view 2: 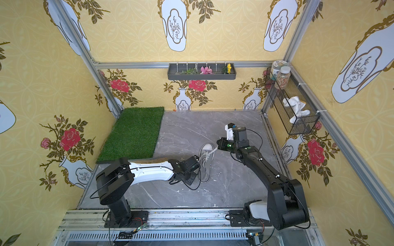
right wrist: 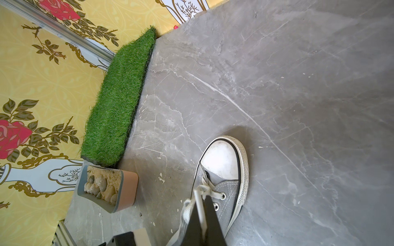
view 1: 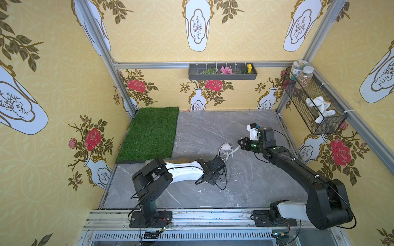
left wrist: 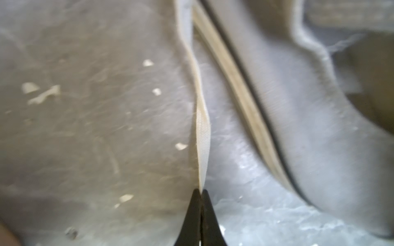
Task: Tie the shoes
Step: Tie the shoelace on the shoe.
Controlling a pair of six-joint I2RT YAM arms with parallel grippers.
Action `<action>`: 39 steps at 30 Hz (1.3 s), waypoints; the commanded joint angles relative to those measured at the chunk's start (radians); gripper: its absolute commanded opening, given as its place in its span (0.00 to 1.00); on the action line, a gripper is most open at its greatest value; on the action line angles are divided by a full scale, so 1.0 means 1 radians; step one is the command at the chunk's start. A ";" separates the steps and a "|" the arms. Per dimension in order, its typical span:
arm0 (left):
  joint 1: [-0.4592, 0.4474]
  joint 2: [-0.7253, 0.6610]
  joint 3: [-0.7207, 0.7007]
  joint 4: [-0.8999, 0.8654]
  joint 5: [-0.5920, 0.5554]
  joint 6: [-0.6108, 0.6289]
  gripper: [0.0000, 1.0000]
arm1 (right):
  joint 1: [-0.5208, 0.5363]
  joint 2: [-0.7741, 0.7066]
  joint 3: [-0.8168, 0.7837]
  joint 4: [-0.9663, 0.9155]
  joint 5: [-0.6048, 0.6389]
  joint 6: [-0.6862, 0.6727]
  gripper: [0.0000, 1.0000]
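Between left tool [left wrist: 201, 191] and right tool [view 1: 239, 143] lies the sneaker [view 1: 226, 151], laces [left wrist: 203, 132] pinched.

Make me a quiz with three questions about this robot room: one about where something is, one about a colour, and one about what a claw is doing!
1. Where does the grass mat lie on the floor?
A) the far left corner
B) the middle
C) the near right corner

2. What colour is the toe cap of the sneaker?
A) red
B) white
C) green

3. What is the right gripper doing?
A) hanging open
B) shut on a lace
C) shut on nothing

Answers:
1 A, the mat lies against the back and left walls.
2 B, the cap shows white in the right wrist view.
3 B, its jaws pinch the lace that runs to the sneaker.
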 commanded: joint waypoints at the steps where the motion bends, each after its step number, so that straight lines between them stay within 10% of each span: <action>1: 0.027 -0.043 -0.024 0.057 -0.030 0.007 0.00 | -0.022 -0.029 0.027 -0.068 0.024 -0.006 0.00; 18: 0.284 -0.304 -0.043 -0.033 -0.129 -0.025 0.00 | -0.134 -0.235 -0.014 -0.307 0.086 -0.015 0.00; 39: 0.475 -0.094 0.056 -0.058 -0.275 0.026 0.00 | -0.360 -0.272 -0.280 -0.176 0.581 0.079 0.00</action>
